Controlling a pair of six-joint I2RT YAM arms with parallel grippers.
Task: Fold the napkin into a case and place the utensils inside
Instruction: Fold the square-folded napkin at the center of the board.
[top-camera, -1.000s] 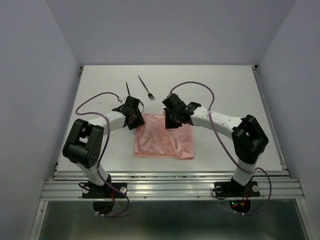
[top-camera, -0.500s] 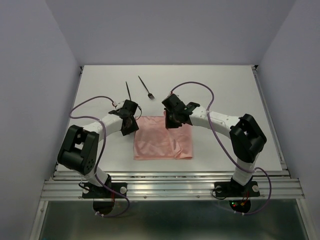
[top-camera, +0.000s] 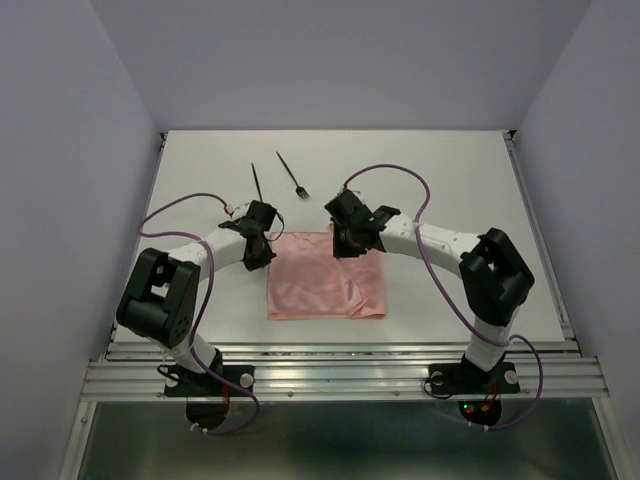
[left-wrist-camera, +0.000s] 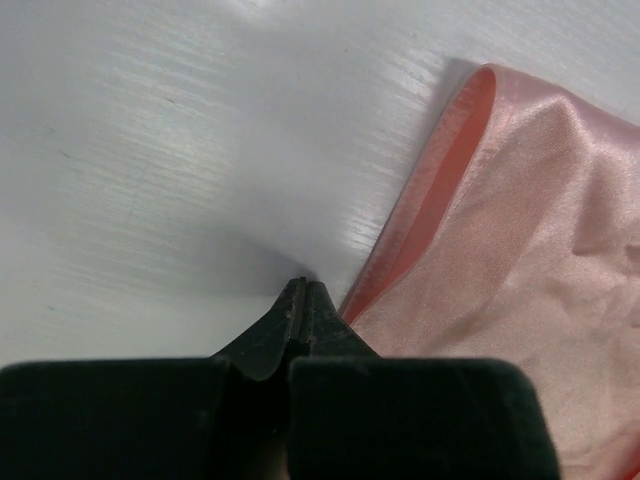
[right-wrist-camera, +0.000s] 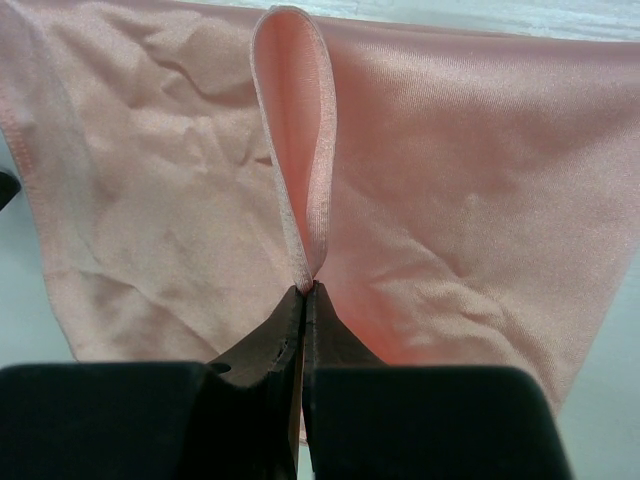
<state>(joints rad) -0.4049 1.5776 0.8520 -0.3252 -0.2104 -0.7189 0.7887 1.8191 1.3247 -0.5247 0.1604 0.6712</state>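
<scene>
Step in hand: the napkin (top-camera: 325, 285) is gripped along its upper edge, ready for a fold; the narrow folded shape is not yet made, and nothing is tucked inside.
Napkin position: it lies flat on the table (top-camera: 450, 180), at the centre of the top view, between the two arms and below both wrists.
Napkin axis: a wrinkled rectangle is seen, its long axis running left to right in the frame; a small rumple shows near the lower right corner.
Right gripper (right-wrist-camera: 306, 292): the jaws are clamped on the napkin's upper edge, right of its middle; a narrow loop of hem is pinched up and stands from the tips in the right wrist view.
Left gripper (left-wrist-camera: 302, 292): the jaws are pressed together at the napkin's left edge, below its upper left corner; the hem runs up against the right finger, but no cloth is seen between the tips, so whether any is caught cannot be told.
Fork (top-camera: 293, 176): it lies above the napkin, well apart from it, tines toward the lower right and handle toward the upper left.
Second black utensil (top-camera: 257, 183): a slim piece lies left of the fork, nearly upright in the frame; its ends cannot be made out.
Next move, as judged: the left hold should be confirmed, then the left edge carried to the right, toward the right gripper, with the edge kept taut and level.
</scene>
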